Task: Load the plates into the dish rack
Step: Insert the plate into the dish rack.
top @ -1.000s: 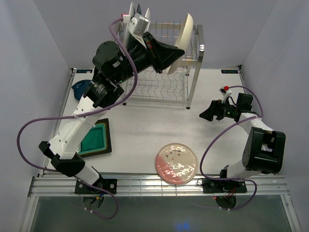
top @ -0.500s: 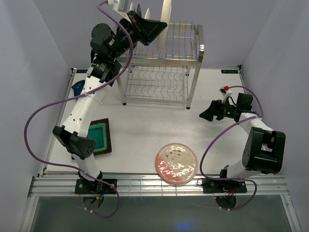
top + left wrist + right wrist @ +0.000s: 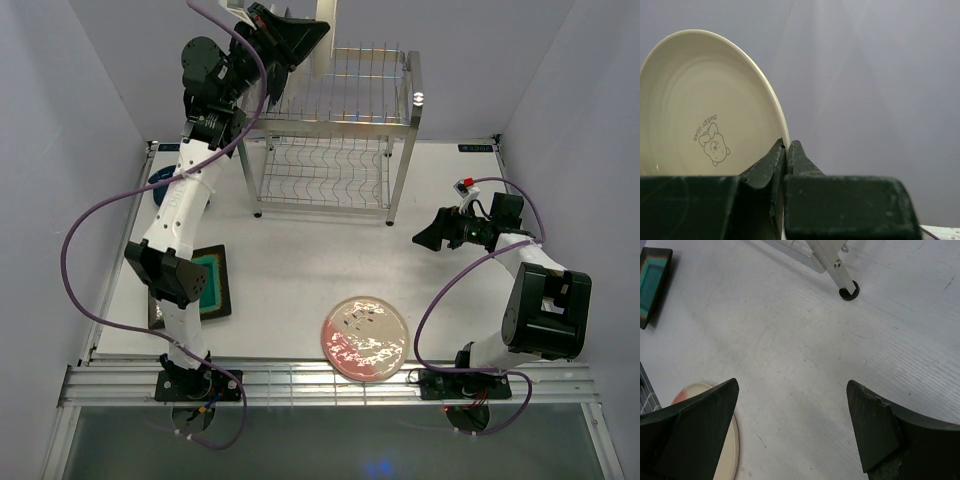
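Left gripper [image 3: 785,146] clenched on rim of smooth cream round plate [image 3: 695,100]; print reads "SWEET DEAR" over bear drawing. Plate upright at top tier of shiny steel wire dish rack [image 3: 340,120]. Right gripper [image 3: 430,238] spread wide, empty.

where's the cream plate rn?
The cream plate is pinched at its rim in the left tool, on edge over the top tier of the rack, far side of the top view.

The left arm [image 3: 185,215] stretches up and far back, jaws pinched nearly together on a cream plate [image 3: 700,100]. The right arm [image 3: 545,300] sits folded low, jaws spread wide, seemingly angled downward.
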Action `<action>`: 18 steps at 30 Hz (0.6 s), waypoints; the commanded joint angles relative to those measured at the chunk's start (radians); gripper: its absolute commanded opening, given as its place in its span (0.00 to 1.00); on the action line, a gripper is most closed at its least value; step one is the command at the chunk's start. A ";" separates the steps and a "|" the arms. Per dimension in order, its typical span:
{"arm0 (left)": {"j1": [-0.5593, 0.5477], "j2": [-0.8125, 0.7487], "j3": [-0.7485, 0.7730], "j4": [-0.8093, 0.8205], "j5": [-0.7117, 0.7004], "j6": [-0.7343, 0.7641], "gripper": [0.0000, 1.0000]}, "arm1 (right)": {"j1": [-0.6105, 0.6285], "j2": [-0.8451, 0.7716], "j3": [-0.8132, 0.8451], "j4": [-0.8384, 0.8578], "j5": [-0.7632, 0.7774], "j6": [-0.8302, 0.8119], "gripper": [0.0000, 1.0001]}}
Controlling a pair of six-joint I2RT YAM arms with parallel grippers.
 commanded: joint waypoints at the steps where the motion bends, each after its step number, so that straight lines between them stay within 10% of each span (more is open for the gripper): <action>1: 0.025 0.011 0.028 0.032 0.020 -0.013 0.00 | -0.009 -0.004 0.037 0.001 -0.025 -0.005 0.94; 18: 0.071 0.013 -0.107 -0.013 0.020 0.074 0.00 | -0.012 -0.003 0.040 -0.005 -0.032 -0.006 0.94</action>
